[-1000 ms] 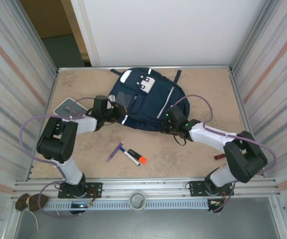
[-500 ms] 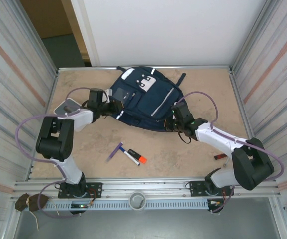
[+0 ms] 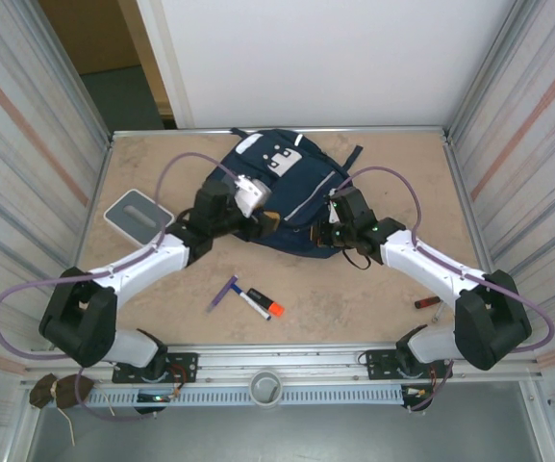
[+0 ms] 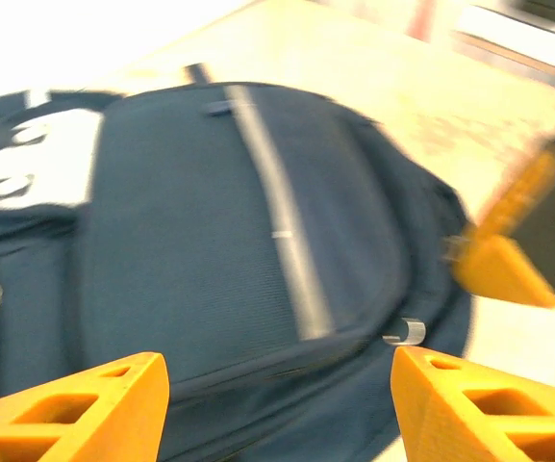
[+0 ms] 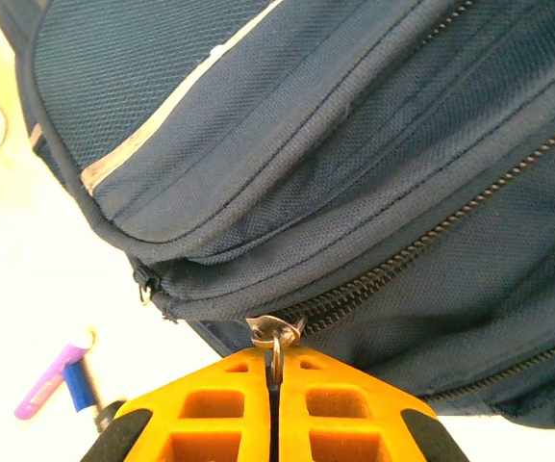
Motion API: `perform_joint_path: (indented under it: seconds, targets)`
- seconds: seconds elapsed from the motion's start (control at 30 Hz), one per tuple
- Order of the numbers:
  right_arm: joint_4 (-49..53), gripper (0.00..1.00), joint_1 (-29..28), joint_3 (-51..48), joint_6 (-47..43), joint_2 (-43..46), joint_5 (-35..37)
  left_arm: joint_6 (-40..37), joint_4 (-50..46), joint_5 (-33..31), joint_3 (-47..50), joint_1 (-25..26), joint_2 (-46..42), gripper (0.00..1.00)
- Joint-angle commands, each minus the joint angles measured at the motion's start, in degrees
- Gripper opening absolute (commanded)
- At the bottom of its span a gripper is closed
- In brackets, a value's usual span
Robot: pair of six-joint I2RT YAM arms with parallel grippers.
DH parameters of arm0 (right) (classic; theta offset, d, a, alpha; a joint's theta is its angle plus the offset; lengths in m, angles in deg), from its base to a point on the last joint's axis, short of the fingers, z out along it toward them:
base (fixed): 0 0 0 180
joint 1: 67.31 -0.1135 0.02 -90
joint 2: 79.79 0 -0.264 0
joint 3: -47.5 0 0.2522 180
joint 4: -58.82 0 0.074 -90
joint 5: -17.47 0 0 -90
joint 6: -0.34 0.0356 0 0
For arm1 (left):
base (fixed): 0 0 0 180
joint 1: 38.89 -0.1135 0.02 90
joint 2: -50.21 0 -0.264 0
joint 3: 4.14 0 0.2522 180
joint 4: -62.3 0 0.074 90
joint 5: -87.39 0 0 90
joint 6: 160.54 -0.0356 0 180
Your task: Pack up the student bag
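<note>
Still at upper centre and turned since a second ago, the student bag (image 3: 301,188) lies flat on the table (image 3: 354,298), its two pale patches (image 3: 278,162) carrying marks too small to read. Having swung in at the bag's lower-left edge, the left gripper (image 4: 277,385) now stands wide open and empty over the fabric. At the lower-right edge, the right gripper (image 5: 275,375) is clamped on one metal zipper pull (image 5: 275,332). Lower centre: one purple pen (image 3: 223,292) beside one orange-capped marker (image 3: 261,302). One grey pad (image 3: 138,214) sits left, one red pen-like item (image 3: 426,302) lower right.

woven cloth student bag (image 5: 354,115), metal zip pull (image 5: 275,334)
</note>
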Motion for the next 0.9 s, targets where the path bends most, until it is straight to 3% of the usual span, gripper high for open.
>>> perform_joint_path:
  seconds: [0.0, 0.2, 0.4, 0.57, 0.67, 0.87]
  targets:
    - [-0.99, 0.0, 0.1, 3.38, -1.64, 2.16, -5.43, -16.99, 3.72, 0.88, 1.31, 3.17, 0.6, 0.63]
    - [-2.18, 0.0, 0.56, 3.01, -0.98, 3.48, -9.04, -24.8, 3.21, -4.74, -3.36, 6.56, 7.39, 0.61]
    - [-3.69, 0.0, 0.99, 1.32, -0.17, 5.35, -11.1, -27.06, 4.34, -3.04, -4.71, 6.76, 10.73, 0.52]
    - [-2.68, 0.0, 1.58, 0.77, -1.73, 5.91, -11.34, -28.46, 5.86, -4.45, -4.69, 6.7, 12.08, 0.31]
    - [1.32, 0.0, 3.0, 0.89, -4.33, 6.35, -7.4, -28.86, 7.25, -3.66, -3.53, 5.85, 11.03, 0.19]
    - [9.92, 0.0, 7.06, 1.91, -7.48, 4.54, 6.95, -26.97, 10.45, 3.72, -0.08, 1.47, 6.89, 0.1]
